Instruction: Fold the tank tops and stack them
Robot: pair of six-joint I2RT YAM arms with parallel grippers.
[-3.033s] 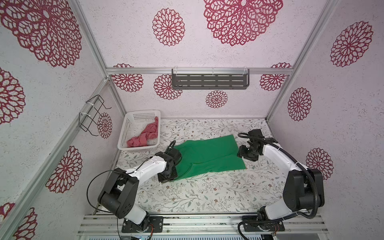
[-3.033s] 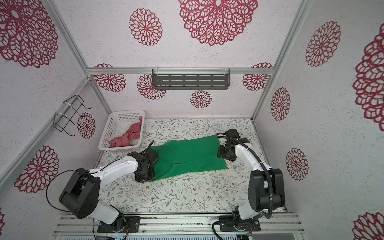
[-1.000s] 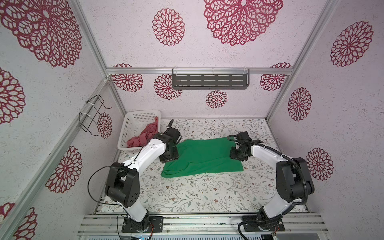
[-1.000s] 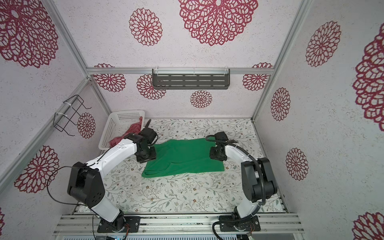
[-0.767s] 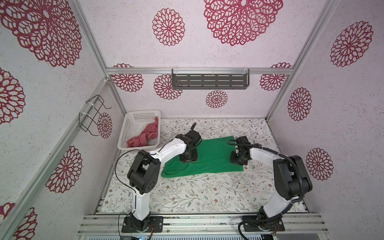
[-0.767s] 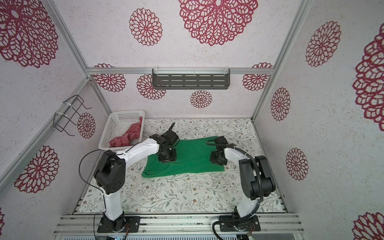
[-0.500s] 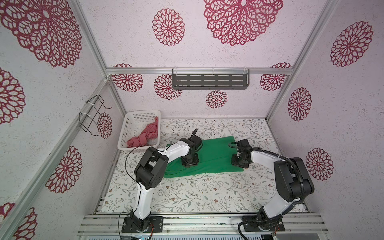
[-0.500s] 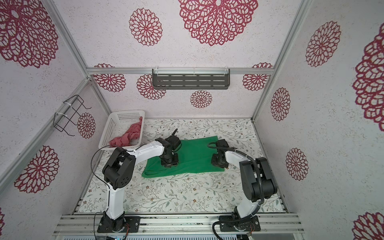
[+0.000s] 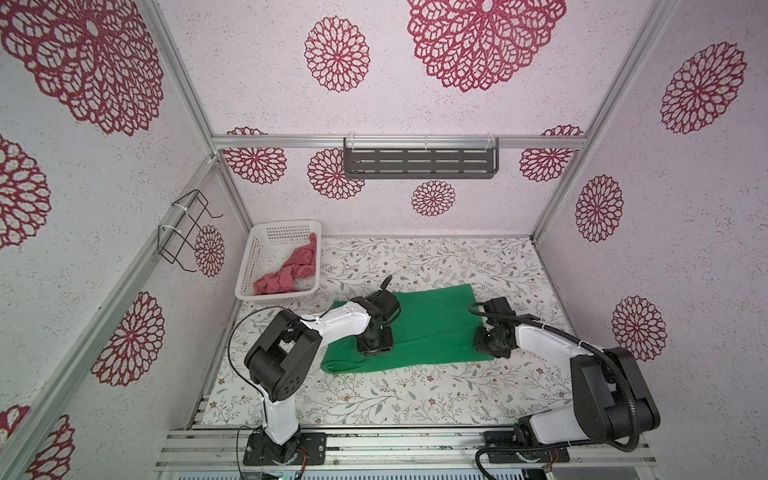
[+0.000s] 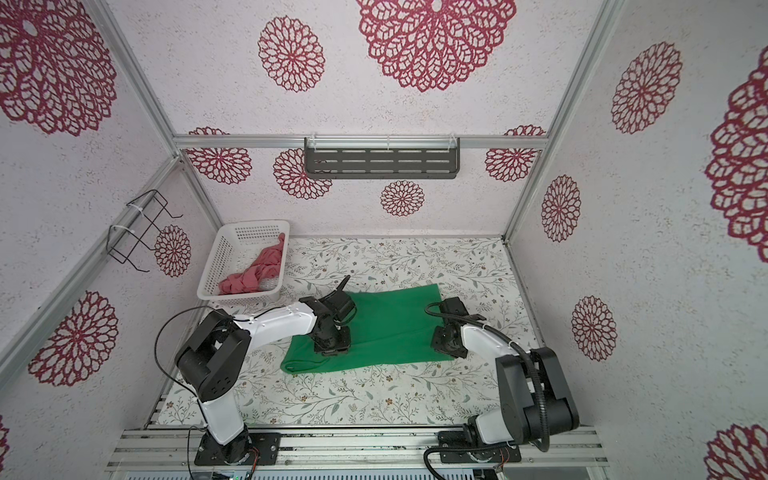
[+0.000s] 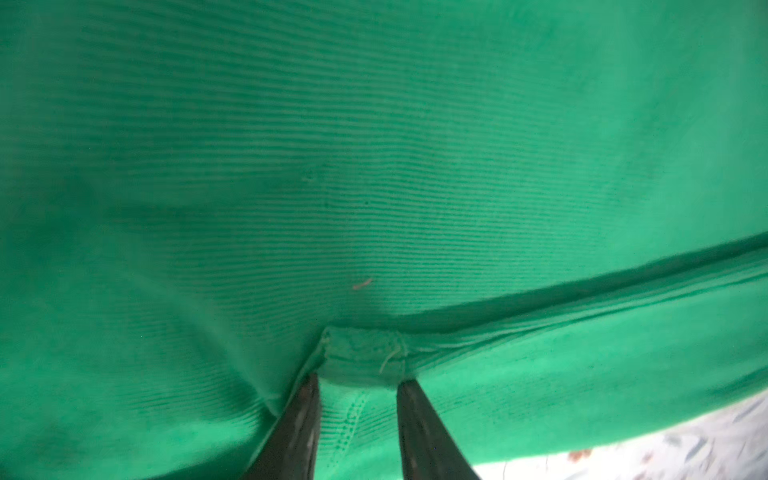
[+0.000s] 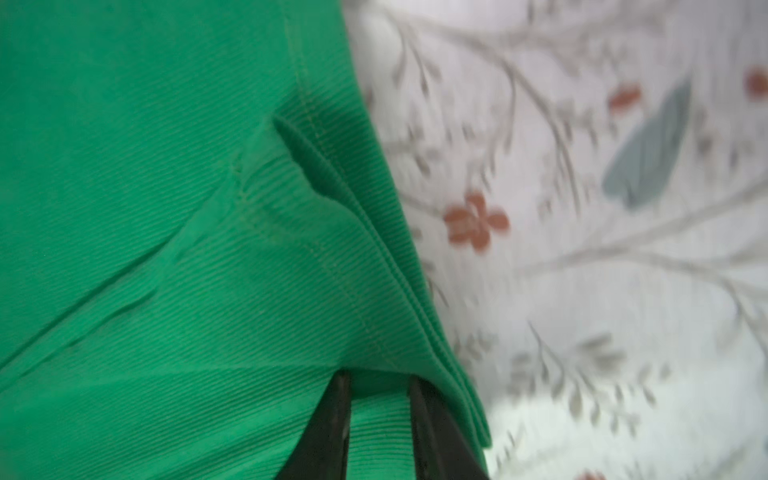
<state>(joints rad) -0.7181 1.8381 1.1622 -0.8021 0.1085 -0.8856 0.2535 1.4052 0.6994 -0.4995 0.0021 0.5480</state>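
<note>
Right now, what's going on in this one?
Two robot arms are working on the green tank top, which is spread on the floral table. The left hand pinches what looks like a strap end, left of the top's middle. The right hand pinches the hem at its right edge. The pink-red tank top lies crumpled in the white basket, not yet folded.

both arms reach low, elbows out, wrists bent down; left gripper [image 9: 375, 347] pinches a fold of the green tank top [image 9: 432, 328]; right gripper [image 9: 492, 347] nips its hem, fingers [image 12: 336, 415] narrow
</note>
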